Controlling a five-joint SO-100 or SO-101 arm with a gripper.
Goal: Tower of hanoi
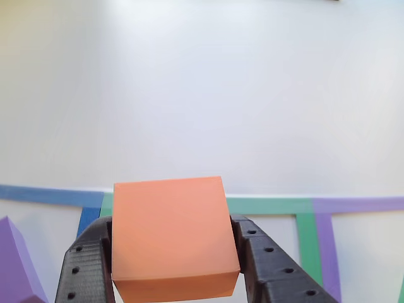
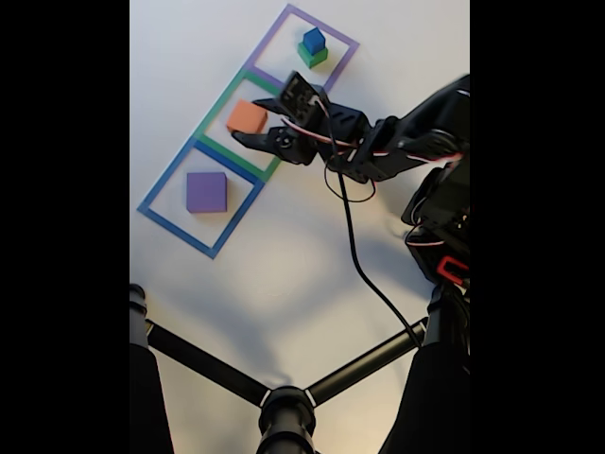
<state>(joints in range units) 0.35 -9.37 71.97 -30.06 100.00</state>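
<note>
A: where's the orange foam block [image 2: 247, 116] rn?

B: clamped between the black two-finger gripper's [image 1: 173, 252] jaws, over the green tape square [image 2: 210, 121]. Purple foam slab [image 2: 206, 191] sits in the blue tape square [image 2: 156, 194] beside it, probably the next stop.

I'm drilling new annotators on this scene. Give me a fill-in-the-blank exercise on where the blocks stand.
1. The gripper is closed on the ____ block.
2. The blue cube sits on top of the ____ cube.
3. The purple slab lies inside the ____ tape square.
4. The stacked pair stands inside the ____ tape square.

Missing words: orange; green; blue; purple
</note>
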